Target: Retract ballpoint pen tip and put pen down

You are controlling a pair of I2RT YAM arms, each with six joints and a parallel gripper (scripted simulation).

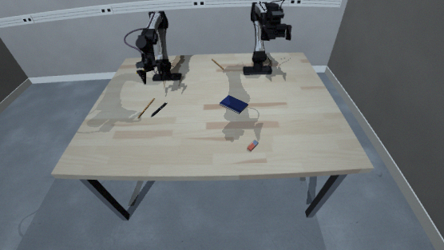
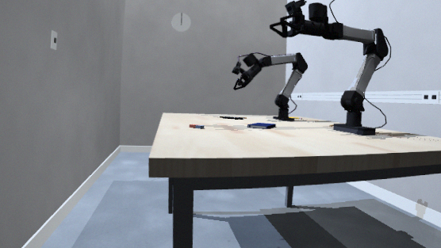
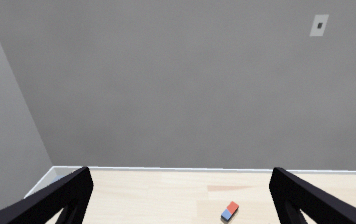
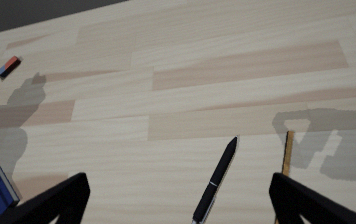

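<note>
The black ballpoint pen (image 1: 159, 109) (image 4: 214, 184) lies on the table. Its tapered end points away from my right gripper in the right wrist view; its silver clip end is at the lower edge. Whether the writing tip is out is too small to tell. My right gripper (image 1: 141, 77) (image 2: 237, 85) (image 4: 179, 181) is open and empty, above the table and behind the pen in the top view. My left gripper (image 1: 289, 32) (image 2: 277, 27) (image 3: 180, 176) is open and empty, raised high and level, far from the pen.
A yellow-brown pencil (image 1: 146, 108) (image 4: 287, 155) lies beside the pen. A blue notebook (image 1: 234, 104) (image 2: 262, 125) lies mid-table. A red and blue eraser (image 1: 252, 145) (image 3: 230, 211) (image 4: 9, 67) lies nearer the front edge. Another pencil (image 1: 217, 64) lies between the arm bases.
</note>
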